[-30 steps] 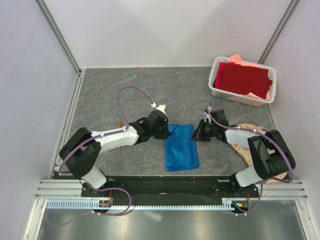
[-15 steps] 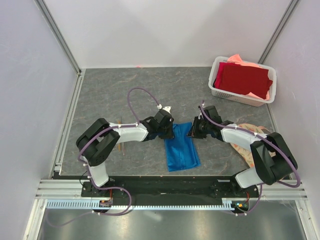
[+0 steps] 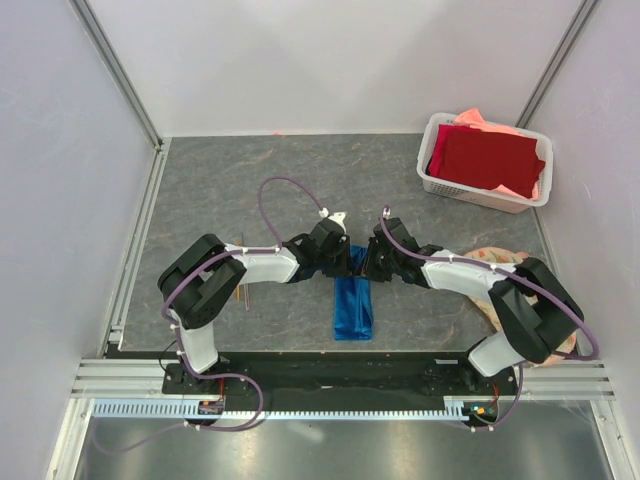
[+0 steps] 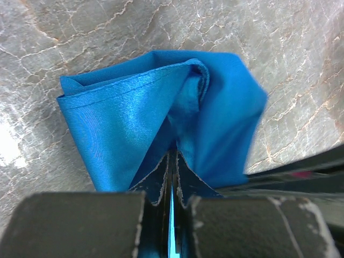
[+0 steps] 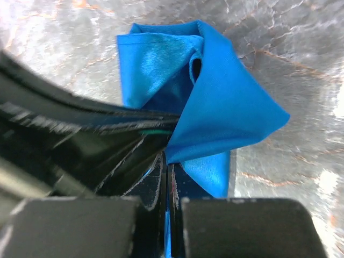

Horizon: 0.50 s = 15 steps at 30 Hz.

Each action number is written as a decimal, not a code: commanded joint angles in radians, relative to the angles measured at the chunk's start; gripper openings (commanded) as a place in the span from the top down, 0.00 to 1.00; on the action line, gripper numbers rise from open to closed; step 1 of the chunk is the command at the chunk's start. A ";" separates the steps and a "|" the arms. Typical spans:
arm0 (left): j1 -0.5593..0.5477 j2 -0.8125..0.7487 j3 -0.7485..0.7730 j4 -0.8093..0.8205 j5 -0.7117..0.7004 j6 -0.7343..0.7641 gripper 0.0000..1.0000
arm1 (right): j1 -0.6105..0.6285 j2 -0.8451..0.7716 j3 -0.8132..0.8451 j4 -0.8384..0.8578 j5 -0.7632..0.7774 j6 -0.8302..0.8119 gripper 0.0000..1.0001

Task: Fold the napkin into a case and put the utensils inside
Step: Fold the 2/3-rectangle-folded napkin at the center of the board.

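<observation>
pinching the napkin [image 3: 352, 312] by its far edge, left hand [image 3: 346, 262] and right hand [image 3: 369, 265] nearly touching, white basket [image 3: 478, 196] well apart

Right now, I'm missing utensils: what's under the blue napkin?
Only table shows around the napkin; anything beneath its folds is covered. Left gripper and right gripper pinch it.

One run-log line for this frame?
step: folding napkin | left claw: shut on napkin | right claw: shut on napkin | utensils: not yet inside
</observation>
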 commanded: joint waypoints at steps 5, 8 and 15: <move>0.000 -0.083 0.007 -0.076 0.058 -0.025 0.98 | 0.028 0.063 0.032 0.034 0.100 0.042 1.00; 0.000 -0.131 0.021 -0.136 0.075 -0.032 0.98 | 0.026 0.053 0.026 0.019 0.107 0.032 1.00; 0.000 -0.249 -0.025 -0.213 0.056 -0.026 0.98 | 0.028 0.032 0.026 -0.001 0.130 0.021 1.00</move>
